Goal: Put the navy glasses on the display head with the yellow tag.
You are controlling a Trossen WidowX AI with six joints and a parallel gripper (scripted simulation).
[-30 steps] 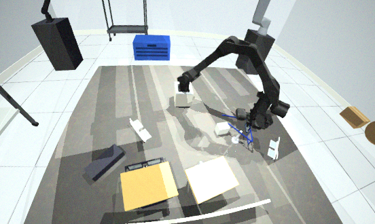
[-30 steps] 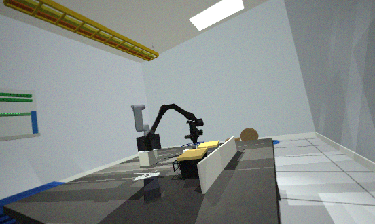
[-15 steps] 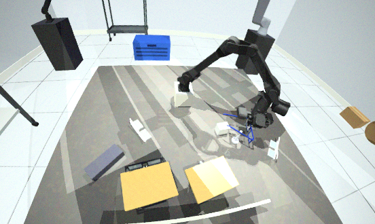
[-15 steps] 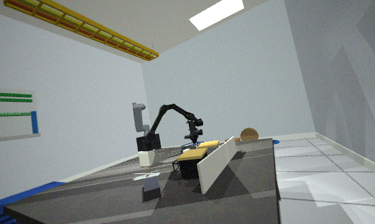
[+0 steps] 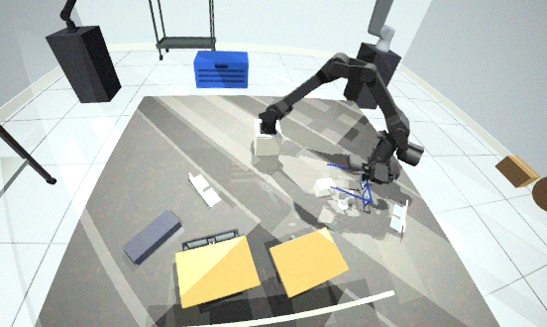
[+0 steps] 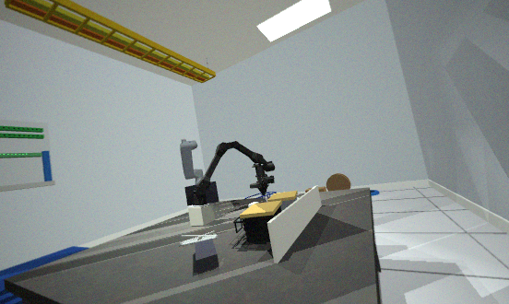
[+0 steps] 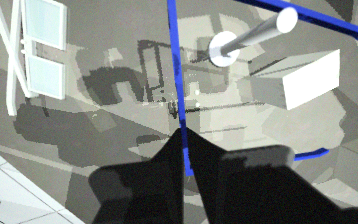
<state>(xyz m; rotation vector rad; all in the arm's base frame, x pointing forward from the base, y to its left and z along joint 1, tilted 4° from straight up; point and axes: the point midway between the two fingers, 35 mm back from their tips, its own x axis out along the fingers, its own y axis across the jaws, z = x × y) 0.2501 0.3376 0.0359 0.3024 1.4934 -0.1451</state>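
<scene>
My gripper is shut on the navy glasses, pinching a thin blue bar of the frame. It holds them tilted just above the table at the right. In the wrist view, one blue temple runs across the top right and another curves out at the lower right. Under the glasses stand a small white block and a white peg with a round disc. I cannot make out a yellow tag or a clear head shape in any view.
A white pair of glasses lies right of the gripper. Two yellow panels sit near the front, one over a black wire frame. A grey slab, a white piece and a long white bar lie on the table.
</scene>
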